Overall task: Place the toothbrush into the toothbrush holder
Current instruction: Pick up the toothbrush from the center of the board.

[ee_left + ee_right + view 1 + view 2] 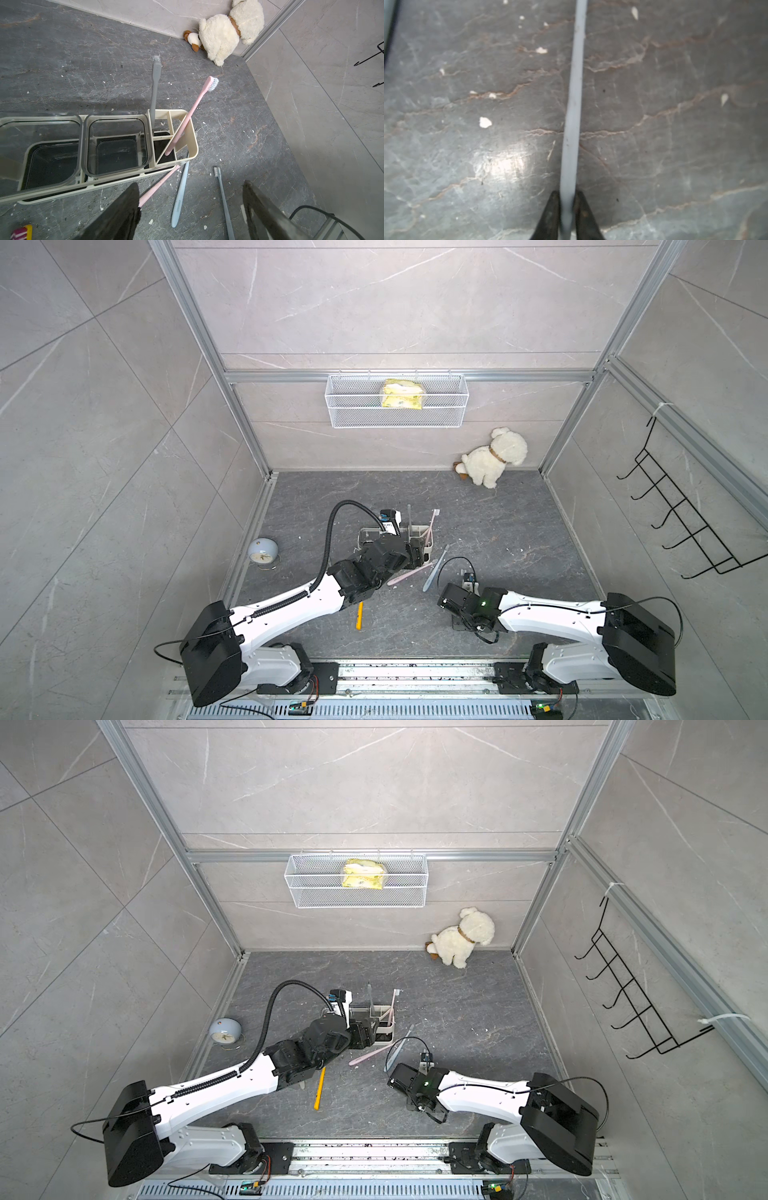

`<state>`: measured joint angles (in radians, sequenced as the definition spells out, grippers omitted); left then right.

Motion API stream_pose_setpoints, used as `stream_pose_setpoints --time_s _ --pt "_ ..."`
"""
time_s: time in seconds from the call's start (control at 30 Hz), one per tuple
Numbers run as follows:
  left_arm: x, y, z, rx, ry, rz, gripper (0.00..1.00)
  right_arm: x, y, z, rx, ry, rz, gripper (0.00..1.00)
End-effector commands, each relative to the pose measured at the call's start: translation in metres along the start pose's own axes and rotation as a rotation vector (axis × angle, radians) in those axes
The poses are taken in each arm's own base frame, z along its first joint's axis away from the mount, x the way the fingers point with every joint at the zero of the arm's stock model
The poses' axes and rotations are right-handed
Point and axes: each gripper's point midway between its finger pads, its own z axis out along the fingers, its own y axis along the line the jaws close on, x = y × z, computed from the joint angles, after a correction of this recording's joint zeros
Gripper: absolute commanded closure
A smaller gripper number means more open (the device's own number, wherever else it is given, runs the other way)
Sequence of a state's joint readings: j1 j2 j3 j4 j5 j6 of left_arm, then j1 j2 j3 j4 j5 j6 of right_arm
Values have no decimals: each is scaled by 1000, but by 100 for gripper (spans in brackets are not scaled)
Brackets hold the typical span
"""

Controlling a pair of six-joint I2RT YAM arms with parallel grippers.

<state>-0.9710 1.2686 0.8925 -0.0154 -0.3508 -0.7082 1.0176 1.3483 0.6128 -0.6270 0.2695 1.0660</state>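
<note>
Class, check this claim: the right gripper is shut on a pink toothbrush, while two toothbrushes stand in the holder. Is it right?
One slip: the toothbrush in the right gripper is grey-blue, not pink, as the right wrist view shows. The gripper is shut on it, and a grey toothbrush and a pink toothbrush stand in the toothbrush holder.

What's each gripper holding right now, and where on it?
Right gripper is shut on the grey-blue toothbrush, jaws pinching its handle; the bristle end is outside the right wrist view. Left gripper is open, holding nothing.
</note>
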Motion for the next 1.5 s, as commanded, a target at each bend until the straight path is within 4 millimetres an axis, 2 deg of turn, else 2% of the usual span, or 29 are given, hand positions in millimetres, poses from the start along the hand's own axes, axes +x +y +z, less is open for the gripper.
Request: stream_pose_setpoints --time_s 0.0,0.03,0.23,0.5,0.73,0.97,1.07,1.17,1.3,1.4,1.47 --pt "-7 3 -9 -8 -39 -15 21 -3 1 -2 0 -26 -13 93" --pt "-8 3 -10 -5 -41 -20 21 -4 2 -5 -14 -37 -15 95" --pt "-8 -8 -6 28 -20 -39 20 -14 7 -34 -176 -135 -15 94" --pt "1 -45 16 163 62 -119 1 -17 22 -73 -465 -239 -68 93" --pt "19 -69 44 259 122 -192 0 -19 41 -102 -684 -309 -97 93" --pt "35 -83 60 312 165 -236 3 -18 49 -114 -761 -323 -111 93" --pt "38 -86 65 319 176 -234 11 -17 51 -118 -784 -329 -112 93" --pt "40 -86 66 315 179 -236 25 -17 50 -116 -783 -328 -112 93" --pt "39 -85 65 313 179 -233 49 -15 51 -115 -793 -328 -110 93" --pt "40 -87 65 320 185 -235 74 -15 51 -115 -793 -328 -114 93" --pt "39 -88 64 325 185 -238 86 -14 50 -114 -785 -326 -115 93"
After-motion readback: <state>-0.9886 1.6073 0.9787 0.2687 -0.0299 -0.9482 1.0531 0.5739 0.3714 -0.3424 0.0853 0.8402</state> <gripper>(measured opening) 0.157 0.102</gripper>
